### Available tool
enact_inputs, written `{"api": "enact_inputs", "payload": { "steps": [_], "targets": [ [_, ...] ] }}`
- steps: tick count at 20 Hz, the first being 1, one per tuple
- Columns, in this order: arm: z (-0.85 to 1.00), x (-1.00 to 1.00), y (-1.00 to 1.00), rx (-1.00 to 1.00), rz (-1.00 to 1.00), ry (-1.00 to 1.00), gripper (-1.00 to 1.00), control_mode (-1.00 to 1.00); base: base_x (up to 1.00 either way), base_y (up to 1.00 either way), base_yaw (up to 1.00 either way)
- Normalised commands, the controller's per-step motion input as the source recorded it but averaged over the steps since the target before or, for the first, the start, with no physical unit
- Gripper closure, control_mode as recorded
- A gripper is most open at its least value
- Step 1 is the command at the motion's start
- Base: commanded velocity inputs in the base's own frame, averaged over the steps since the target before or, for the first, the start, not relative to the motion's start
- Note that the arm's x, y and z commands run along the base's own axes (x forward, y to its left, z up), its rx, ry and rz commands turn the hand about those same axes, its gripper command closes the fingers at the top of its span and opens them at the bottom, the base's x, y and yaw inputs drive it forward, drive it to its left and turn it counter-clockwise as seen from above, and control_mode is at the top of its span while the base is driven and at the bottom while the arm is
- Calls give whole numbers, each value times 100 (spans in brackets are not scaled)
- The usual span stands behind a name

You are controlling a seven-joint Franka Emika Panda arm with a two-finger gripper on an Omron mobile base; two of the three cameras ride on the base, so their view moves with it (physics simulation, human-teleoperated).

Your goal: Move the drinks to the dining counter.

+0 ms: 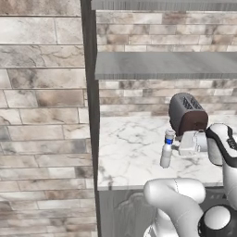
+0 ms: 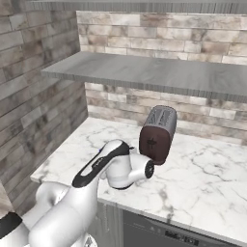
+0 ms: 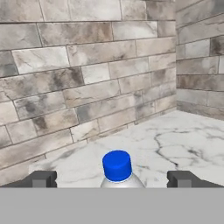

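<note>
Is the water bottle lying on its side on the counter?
No, the water bottle stands upright on the marble worktop, blue cap up, in front of the toaster.

Glossy white rounded arm point(image 2: 67, 207) links; black joint bands; dark fingertips point(image 3: 41, 178).

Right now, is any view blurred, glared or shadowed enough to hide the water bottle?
Left base view: soft, even light, water bottle readable beside the toaster. Hand view: sharp, no glare, blue cap between the open tool tips. Right base view: the arm covers it.
</note>
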Motion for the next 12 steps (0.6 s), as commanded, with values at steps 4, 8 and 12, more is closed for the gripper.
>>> {"api": "enact_inputs", "payload": {
  "steps": [4,8,12],
  "targets": [
    [-19,25,0,0,0,0,-100,-100,0,0,0],
    [-30,29,0,0,0,0,-100,-100,0,0,0],
    [-26,13,1,0,0,0,-100,-100,0,0,0]
  ]
}}
